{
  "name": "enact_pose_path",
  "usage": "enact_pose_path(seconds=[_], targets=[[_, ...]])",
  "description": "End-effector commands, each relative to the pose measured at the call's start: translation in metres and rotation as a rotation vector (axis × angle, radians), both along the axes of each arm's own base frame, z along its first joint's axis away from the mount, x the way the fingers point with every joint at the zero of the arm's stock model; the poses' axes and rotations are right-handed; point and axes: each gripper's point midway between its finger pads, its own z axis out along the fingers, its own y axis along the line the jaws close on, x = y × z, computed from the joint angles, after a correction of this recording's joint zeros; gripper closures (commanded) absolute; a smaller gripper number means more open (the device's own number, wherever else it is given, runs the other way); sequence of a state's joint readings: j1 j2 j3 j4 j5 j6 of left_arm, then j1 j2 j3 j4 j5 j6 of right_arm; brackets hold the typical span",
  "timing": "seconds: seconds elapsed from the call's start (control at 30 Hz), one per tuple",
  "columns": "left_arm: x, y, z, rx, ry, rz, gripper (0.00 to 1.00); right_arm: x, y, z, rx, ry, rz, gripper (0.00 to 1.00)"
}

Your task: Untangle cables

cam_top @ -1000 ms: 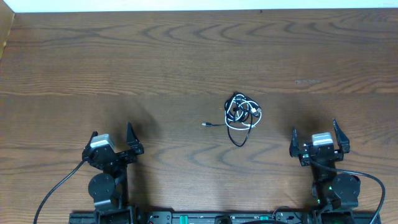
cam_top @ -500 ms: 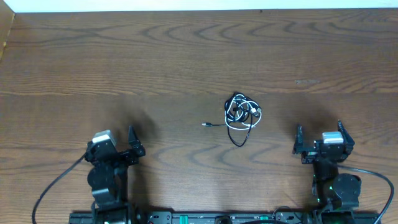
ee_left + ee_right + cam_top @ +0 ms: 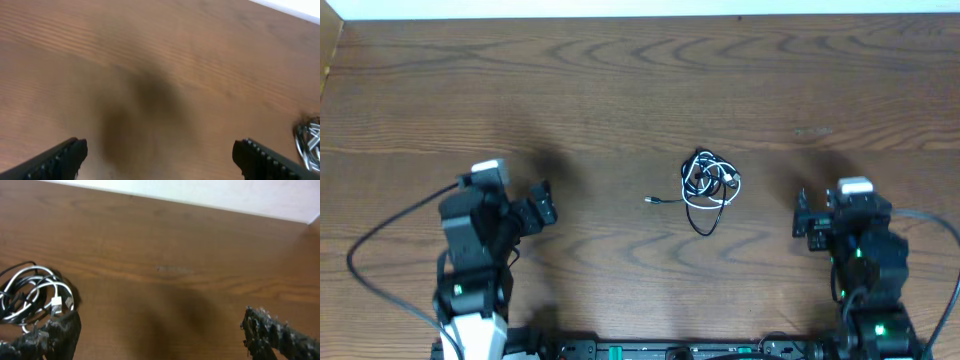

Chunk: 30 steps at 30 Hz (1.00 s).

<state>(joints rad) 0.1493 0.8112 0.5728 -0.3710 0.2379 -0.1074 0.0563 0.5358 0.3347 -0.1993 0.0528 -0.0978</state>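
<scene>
The cables [image 3: 708, 186] lie in one small tangled bundle of white and black cords at the table's middle, with a loose plug end [image 3: 650, 200] sticking out to the left. The bundle shows at the left edge of the right wrist view [image 3: 35, 295] and at the right edge of the left wrist view [image 3: 309, 140]. My left gripper [image 3: 538, 204] is open and empty, well left of the bundle. My right gripper [image 3: 804, 212] is open and empty, to the right of the bundle. Neither touches a cable.
The wooden table [image 3: 620, 90] spreads behind the bundle up to a white wall strip [image 3: 620, 8] at the far edge. Thick black arm cords [image 3: 380, 240] trail at both front corners.
Both arms have swung forward, the grippers now pointing toward the table's middle. The cable bundle has not moved.
</scene>
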Motion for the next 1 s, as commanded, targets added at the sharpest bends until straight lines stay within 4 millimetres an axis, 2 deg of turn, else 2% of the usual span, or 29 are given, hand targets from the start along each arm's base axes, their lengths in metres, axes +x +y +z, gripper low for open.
enact_pose_path(seconds=[0.0,0.23,0.4,0.5,0.57,0.63,0.77,0.87,0.97], targets=[[0.01,-0.021,0.014,-0.003,0.054,-0.113,0.02,0.014,0.011,0.01,0.04,0.04,0.053,0.01],[-0.005,-0.067,0.009,0.04,0.306,-0.328,0.02,0.033,0.027,-0.002,0.076,0.28,0.118,0.01],[-0.018,-0.072,0.004,0.017,0.378,-0.331,0.02,0.031,0.029,-0.012,0.029,0.504,0.162,0.01],[-0.019,-0.078,0.005,-0.04,0.382,-0.322,0.02,0.035,0.03,-0.008,0.013,0.556,0.183,0.01],[-0.019,-0.081,0.007,-0.074,0.382,-0.311,0.02,0.038,0.038,0.0,0.043,0.548,0.217,0.01],[-0.013,-0.082,0.01,-0.087,0.36,-0.295,0.02,0.038,0.049,0.004,0.103,0.541,0.258,0.01],[0.014,-0.089,0.029,-0.186,0.245,-0.231,0.02,0.036,0.068,0.01,0.179,0.528,0.345,0.01],[0.032,-0.109,0.049,-0.269,0.146,-0.313,0.02,0.034,0.073,0.011,0.197,0.529,0.367,0.01],[0.048,-0.109,0.05,-0.294,0.137,-0.279,0.02,0.035,0.072,0.012,0.196,0.523,0.367,0.01]])
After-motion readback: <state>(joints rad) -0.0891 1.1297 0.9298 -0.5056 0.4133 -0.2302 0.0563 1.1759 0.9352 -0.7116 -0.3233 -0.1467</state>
